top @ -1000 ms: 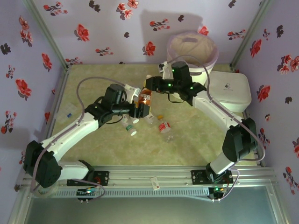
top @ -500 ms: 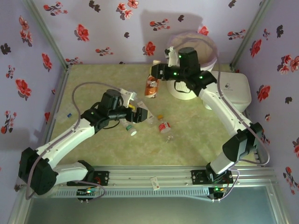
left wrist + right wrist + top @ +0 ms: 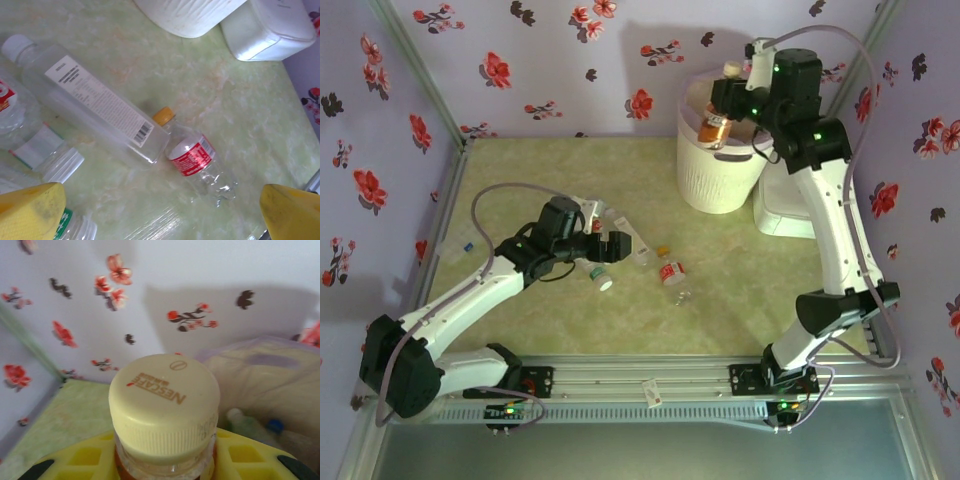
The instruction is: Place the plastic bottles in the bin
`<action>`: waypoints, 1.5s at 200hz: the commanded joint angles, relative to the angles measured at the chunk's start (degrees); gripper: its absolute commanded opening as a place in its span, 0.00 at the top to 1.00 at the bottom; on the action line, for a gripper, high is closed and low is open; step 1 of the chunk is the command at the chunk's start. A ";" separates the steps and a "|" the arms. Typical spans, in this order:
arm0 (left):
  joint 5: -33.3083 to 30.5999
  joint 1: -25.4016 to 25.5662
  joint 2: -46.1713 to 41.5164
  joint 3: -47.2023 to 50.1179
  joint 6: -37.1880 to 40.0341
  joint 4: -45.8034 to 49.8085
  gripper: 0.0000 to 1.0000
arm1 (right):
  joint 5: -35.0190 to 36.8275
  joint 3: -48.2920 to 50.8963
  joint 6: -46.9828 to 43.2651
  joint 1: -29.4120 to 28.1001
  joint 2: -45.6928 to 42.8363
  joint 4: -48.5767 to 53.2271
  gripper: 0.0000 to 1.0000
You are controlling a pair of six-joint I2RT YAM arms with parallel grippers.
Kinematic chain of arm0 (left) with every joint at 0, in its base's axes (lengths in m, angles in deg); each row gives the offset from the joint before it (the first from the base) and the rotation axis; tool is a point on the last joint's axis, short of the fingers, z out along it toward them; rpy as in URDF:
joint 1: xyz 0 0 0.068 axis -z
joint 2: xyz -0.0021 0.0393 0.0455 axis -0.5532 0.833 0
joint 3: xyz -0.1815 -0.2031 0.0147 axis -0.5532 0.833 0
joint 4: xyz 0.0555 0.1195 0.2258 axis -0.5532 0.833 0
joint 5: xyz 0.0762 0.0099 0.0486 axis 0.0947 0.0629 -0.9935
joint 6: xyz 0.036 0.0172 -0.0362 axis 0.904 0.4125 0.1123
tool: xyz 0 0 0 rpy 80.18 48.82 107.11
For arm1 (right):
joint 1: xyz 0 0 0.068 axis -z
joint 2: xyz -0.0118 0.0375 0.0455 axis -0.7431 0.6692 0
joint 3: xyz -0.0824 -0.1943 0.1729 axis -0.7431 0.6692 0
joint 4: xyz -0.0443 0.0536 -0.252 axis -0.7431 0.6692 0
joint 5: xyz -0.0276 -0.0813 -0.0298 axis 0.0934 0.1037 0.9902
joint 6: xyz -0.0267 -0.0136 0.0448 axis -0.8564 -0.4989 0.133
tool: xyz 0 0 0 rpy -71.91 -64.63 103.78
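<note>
Right hand: closed on the neck of an orange-brown bottle, held clear of the worktop. In the wrist view the yellow pads sit on either side just under its cream cap, which is embossed NESCAFE.

Held bottle: above the mouth of the bin, toward the mouth's left side, cap up.

Bin: cream, ribbed, pale liner bag over the rim. Inside it, a green bottle and a blue cap are visible; the rest is too blurred to tell.

Left hand: jaws fully apart, gripping nothing, low over the worktop, well apart from the bin on its near-left side.

Loose bottles, all lying flat near-left of the bin, in a cluster around the left hand:
- long clear bottle, white printed label, white cap.
- small clear bottle, red label, orange cap, touching the long one's base end; it is the one nearest the bin.
- clear bottle with wide white cap, on the long bottle's side away from the bin.
- green-labelled bottle, partly behind one yellow fingertip.

White flat box: touching or just beside the bin on its right; cannot tell which.
</note>
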 commanded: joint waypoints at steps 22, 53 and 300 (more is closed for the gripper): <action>-3.09 0.24 -2.41 4.17 -4.55 0.93 0.00 | 5.02 -2.32 -0.28 5.62 3.66 -0.23 0.64; -4.63 0.28 -3.95 6.96 -7.25 1.12 0.00 | 7.94 -4.87 -0.87 7.16 7.22 -1.02 0.64; -16.44 0.19 -7.02 15.70 -26.52 4.10 0.02 | 5.85 -24.10 -6.57 7.90 41.40 12.00 0.59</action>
